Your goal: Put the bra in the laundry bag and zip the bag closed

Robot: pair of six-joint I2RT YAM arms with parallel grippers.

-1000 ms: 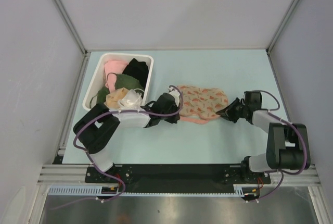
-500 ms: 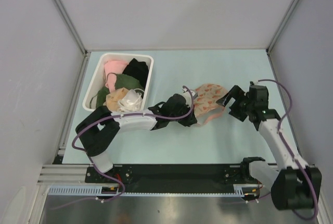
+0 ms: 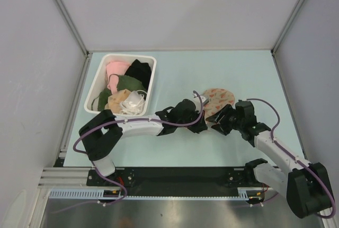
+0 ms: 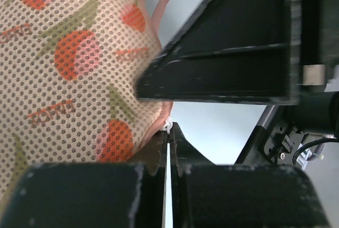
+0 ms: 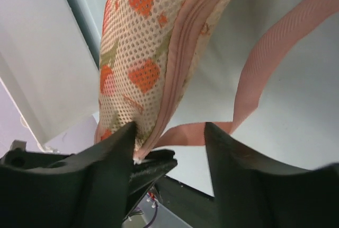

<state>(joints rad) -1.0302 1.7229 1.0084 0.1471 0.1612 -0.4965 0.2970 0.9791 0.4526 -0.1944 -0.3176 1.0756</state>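
Since one second ago, the laundry bag has changed from a wide, flat shape to a smaller round one, and it now lies more to the right on the bench. Both arms have moved toward it. The left hand has travelled to the right and the right hand has come in from the right side, so they meet at the near edge of the bag.

From the left wrist, the left hand has its fingers pressed together at the pink zipper edge of the bag. A small white piece sits between the tips; it is probably the zipper pull, but the view is too close to be sure.

From the right wrist, the right hand has its fingers apart. The bag hangs above them, with its lower edge touching one finger, and a pink strap curves down between the fingers.

At the left of the bench stands a white bin with pink, black and green garments, well apart from the bag.
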